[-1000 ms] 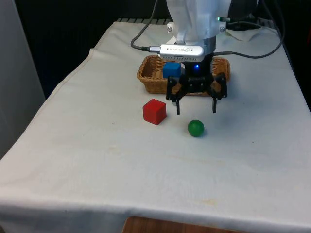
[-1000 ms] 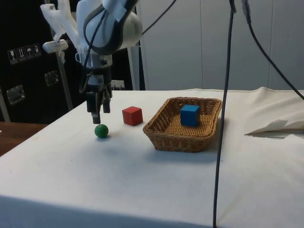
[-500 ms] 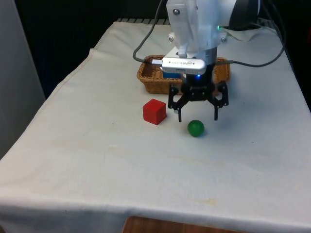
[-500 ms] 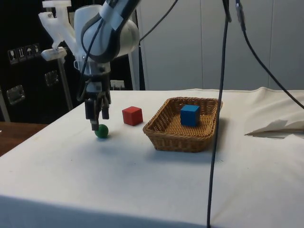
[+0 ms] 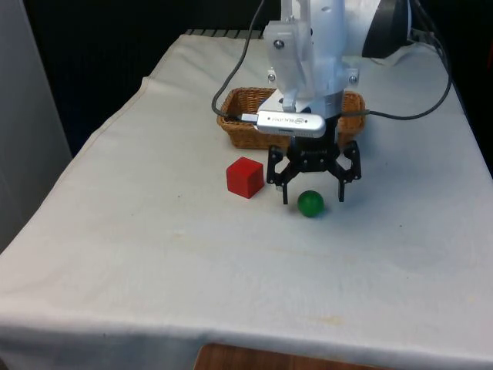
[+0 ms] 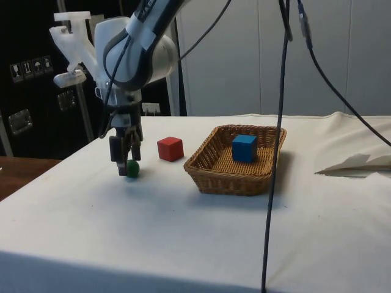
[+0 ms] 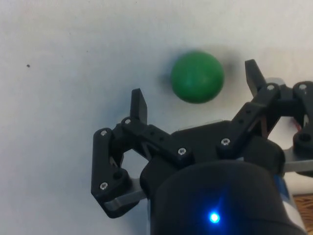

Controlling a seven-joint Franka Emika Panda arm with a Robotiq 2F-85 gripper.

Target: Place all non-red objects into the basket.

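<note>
Your gripper (image 5: pixel 312 196), fingers spread wide, straddles the green ball (image 5: pixel 310 203) beside the red cube (image 5: pixel 245 177).

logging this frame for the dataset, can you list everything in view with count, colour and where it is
ball: 1, green, on the cloth between the open fingers, not yet gripped
cube: 1, red, on the cloth toward the front view's left of the ball, apart from it
cube in basket: 1, blue, resting inside the basket
basket: 1, tan wicker, on the table beyond the red cube
cloth: 1, white, covering the table
cables: several, dark, hanging in front in the side view
gripper: 1, black, fingers open, low over the ball
</note>
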